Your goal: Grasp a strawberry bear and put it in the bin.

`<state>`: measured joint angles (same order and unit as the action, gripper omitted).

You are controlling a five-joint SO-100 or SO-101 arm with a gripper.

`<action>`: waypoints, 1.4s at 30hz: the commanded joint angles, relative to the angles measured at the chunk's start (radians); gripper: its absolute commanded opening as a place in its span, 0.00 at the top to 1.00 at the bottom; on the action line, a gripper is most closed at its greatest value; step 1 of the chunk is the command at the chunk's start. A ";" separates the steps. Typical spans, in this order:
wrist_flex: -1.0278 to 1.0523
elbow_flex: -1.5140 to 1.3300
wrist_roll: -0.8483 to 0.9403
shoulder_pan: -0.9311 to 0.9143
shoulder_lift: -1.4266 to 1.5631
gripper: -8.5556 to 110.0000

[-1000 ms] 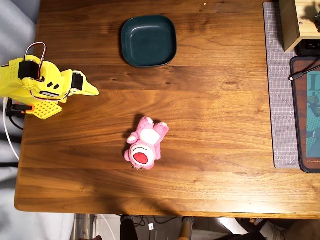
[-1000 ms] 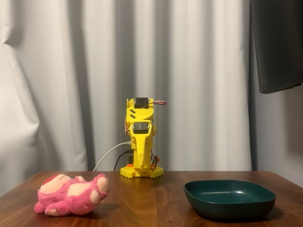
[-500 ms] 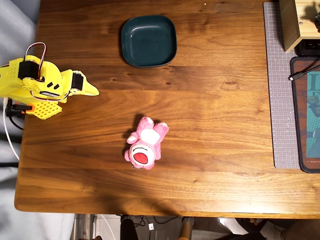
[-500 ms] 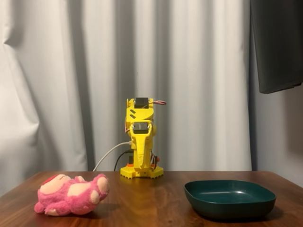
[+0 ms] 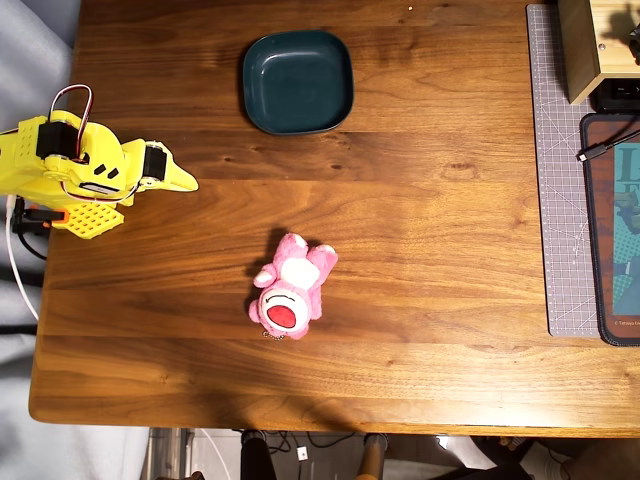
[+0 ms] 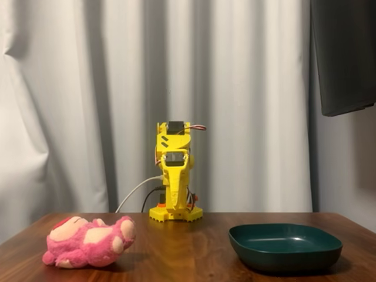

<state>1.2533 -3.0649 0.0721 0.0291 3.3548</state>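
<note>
Fluffy hot-pink plush bear (image 5: 290, 289) lies face-up mid-table, well apart from the dark teal rounded-square dish (image 5: 297, 81) at the far edge in overhead view. Our yellow gripper (image 5: 180, 181) sits folded at left, jaws pinched together. We'd open wide, reach over and close across the bear's torso, not its limbs.

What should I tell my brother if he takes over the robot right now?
Claw: looks shut and holds nothing; the yellow arm is folded back at the table's left edge in the overhead view.
Strawberry bear: lying on its back on the bare table, nothing touching it.
Bin: empty, apart from the bear, farther up the overhead view.
Done: nothing yet.
Left: reach for the bear, grab it, carry it over, drop it in the bin.
</note>
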 commanded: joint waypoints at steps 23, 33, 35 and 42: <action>0.002 0.006 0.018 -0.054 0.028 0.93; -0.041 0.031 0.012 0.032 0.025 0.92; -0.043 0.084 0.006 0.034 0.006 0.90; -0.077 0.531 0.005 0.066 -0.560 0.90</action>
<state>1.1965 -2.8225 0.0782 0.0660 3.1186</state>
